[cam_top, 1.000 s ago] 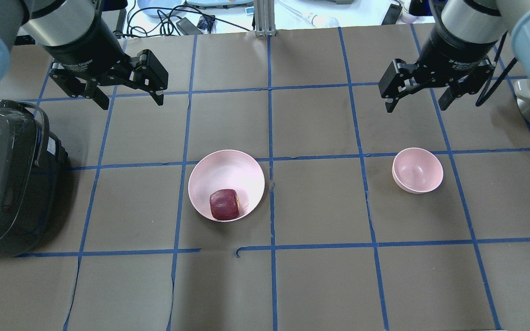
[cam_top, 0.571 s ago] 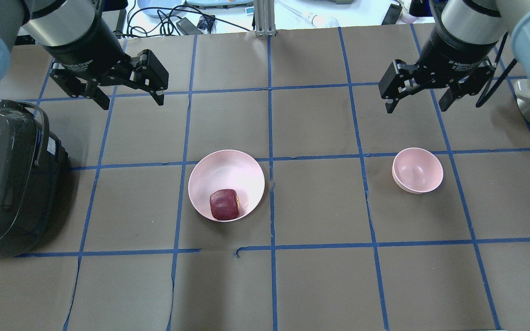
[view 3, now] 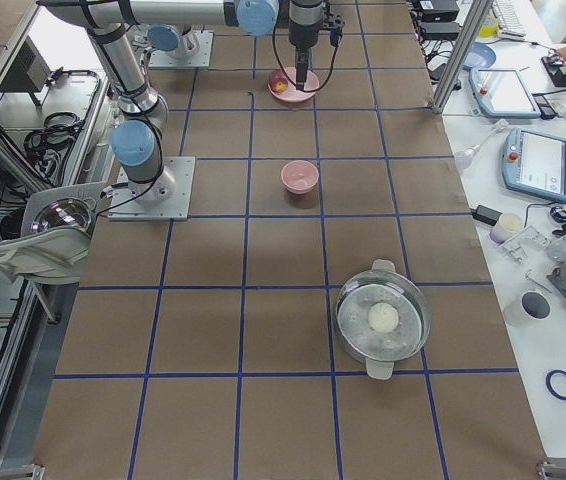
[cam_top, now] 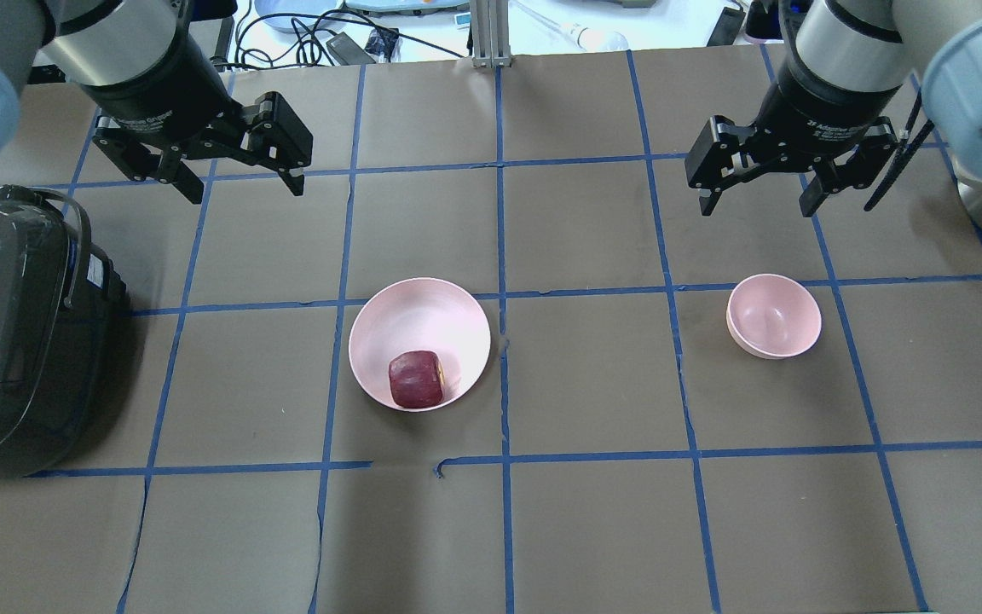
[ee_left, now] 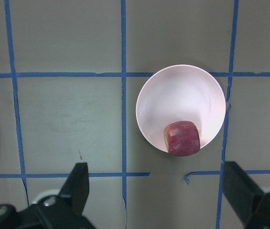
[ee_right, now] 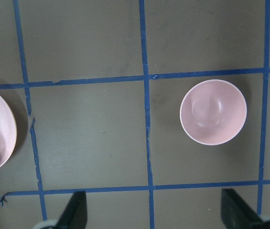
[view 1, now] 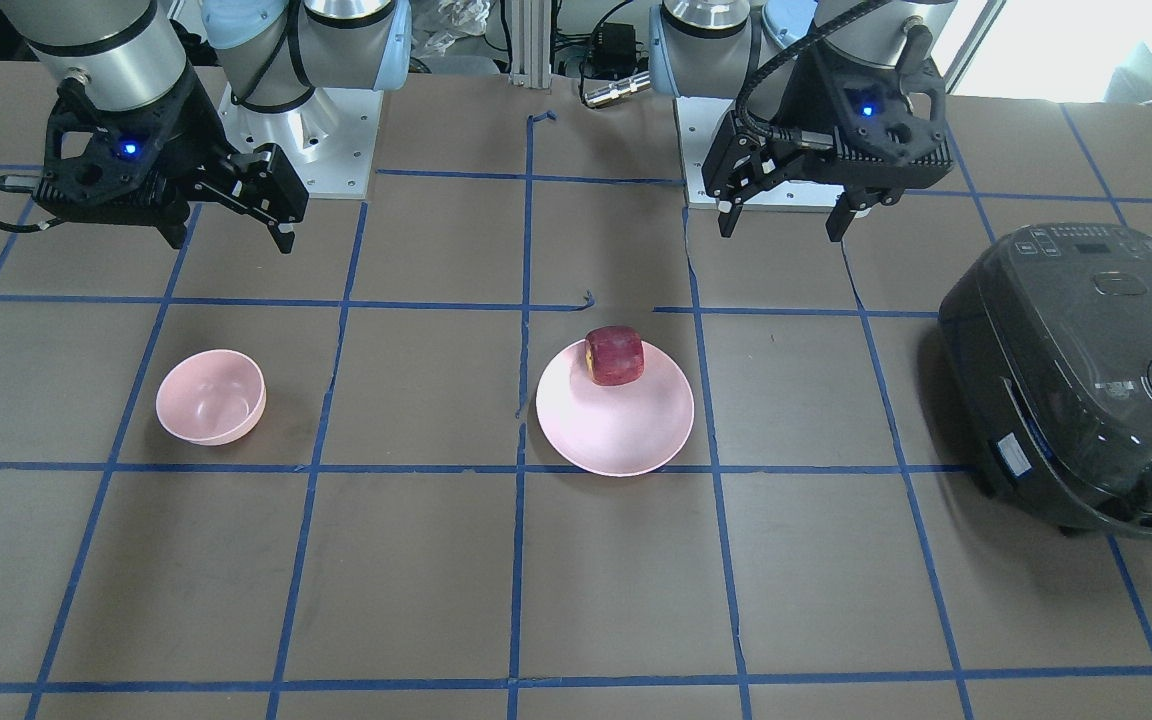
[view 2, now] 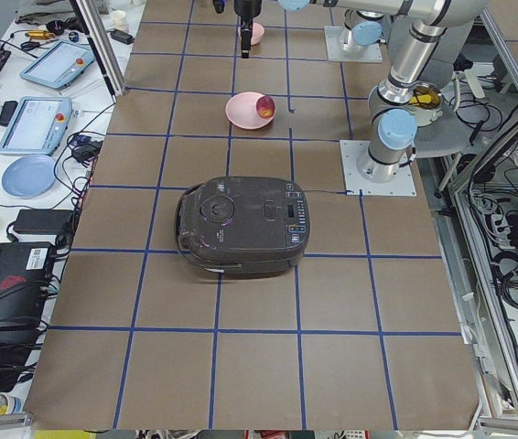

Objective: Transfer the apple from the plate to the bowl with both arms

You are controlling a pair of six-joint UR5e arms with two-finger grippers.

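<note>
The bench (cam_top: 593, 529) is covered in brown paper ruled into squares by blue tape. Going outward from the robot's side, the apple (cam_top: 414, 379) comes first. It is dark red and slightly blocky, and it lies inside the plate (cam_top: 418, 320) against the rim nearest the robot. The plate's wider far part is bare. The wide, shallow pink plate sits flat just left of the bench's centre tape line.

Well to the plate's left, on the robot's left side, is a dark rice cooker (cam_top: 14, 333) with its lid down. Well apart to the plate's right, the small deep pink bowl (cam_top: 774, 315) stands upright with nothing in it. Past the bowl, farther from the plate on that same side, stands a steel pot (view 3: 383, 320) with its lid on.

In the overhead view the two hands appear farther out than the plate, and both are raised off the bench. The left hand (cam_top: 244, 189) hangs above and to the plate's left. Its jaws are spread wide and hold nothing, and its wrist camera looks down on the apple and plate between its fingers (ee_left: 80, 188). The right hand (cam_top: 755, 207) hangs to the plate's right, roughly level sideways with the bowl. Its jaws are also wide apart and hold nothing.
</note>
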